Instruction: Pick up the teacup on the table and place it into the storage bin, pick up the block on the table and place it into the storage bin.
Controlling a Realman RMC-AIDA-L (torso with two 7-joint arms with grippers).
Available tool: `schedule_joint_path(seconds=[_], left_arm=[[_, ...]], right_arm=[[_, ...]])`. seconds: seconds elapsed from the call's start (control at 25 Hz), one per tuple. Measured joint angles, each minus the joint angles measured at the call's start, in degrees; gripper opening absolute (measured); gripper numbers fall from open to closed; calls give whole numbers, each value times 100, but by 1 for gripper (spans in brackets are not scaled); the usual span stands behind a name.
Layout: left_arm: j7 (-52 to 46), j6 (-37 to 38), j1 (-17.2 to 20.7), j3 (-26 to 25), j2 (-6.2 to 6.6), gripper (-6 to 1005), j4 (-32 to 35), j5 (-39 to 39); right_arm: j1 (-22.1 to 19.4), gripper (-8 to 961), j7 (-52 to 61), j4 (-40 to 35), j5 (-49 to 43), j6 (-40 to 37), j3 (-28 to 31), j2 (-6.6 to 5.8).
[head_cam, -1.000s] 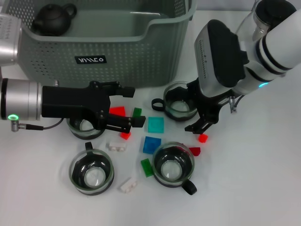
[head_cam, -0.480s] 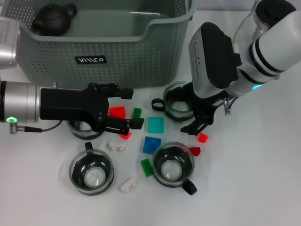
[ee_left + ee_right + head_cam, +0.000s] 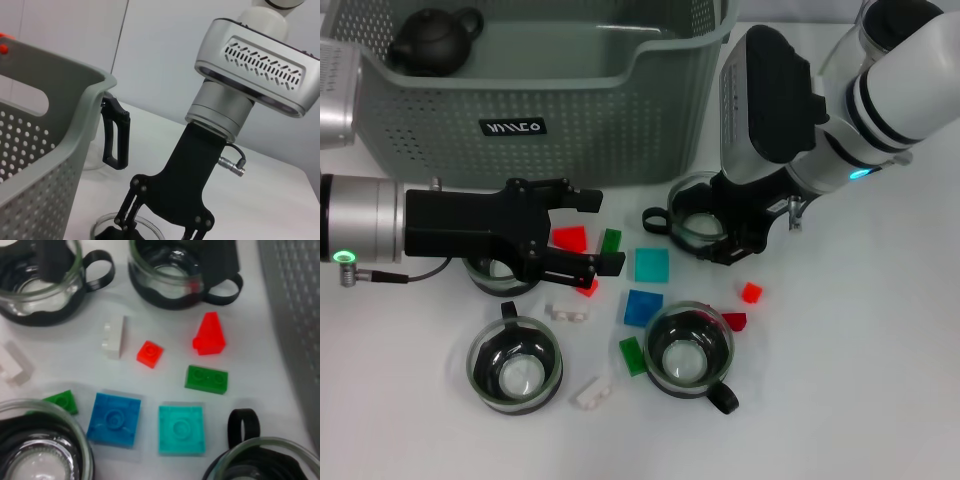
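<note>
Several glass teacups stand on the white table. One teacup [image 3: 698,222] sits just in front of the storage bin [image 3: 520,128], and my right gripper [image 3: 725,248] hangs over its near rim. The left wrist view shows that gripper [image 3: 156,231] with its fingers spread, reaching down at a glass rim [image 3: 150,231]. My left gripper [image 3: 600,230] is open, lying low over another teacup [image 3: 498,275], with a red block [image 3: 570,238] on the table below its fingers. More blocks lie around: green [image 3: 611,240], teal [image 3: 651,265], blue [image 3: 642,307], small red [image 3: 751,292].
A black teapot [image 3: 432,42] lies inside the bin. Two more teacups [image 3: 515,365] [image 3: 688,352] stand near the front, with white bricks [image 3: 592,393] and a green block [image 3: 633,355] beside them. A glass carafe's black handle [image 3: 116,132] shows beside the bin.
My right gripper has moved away from the small red block, back and leftward onto the teacup by the bin. The left arm has barely moved.
</note>
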Motion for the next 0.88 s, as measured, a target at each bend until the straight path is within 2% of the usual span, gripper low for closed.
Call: schedule_joint_path(seconds=[0.12,0.56,0.88], left_arm=[[0,0,11,0,0,948,0,0],[17,18,80,-52,0,948,0,0],[97,51,142,-60,0,947,0,0]], right_arm=[[6,627,85,6,-7,12,-6,-2],[64,381,166,56,-20,-146,17,-15],[29,58,375,-115,-25,-492,110,-46]])
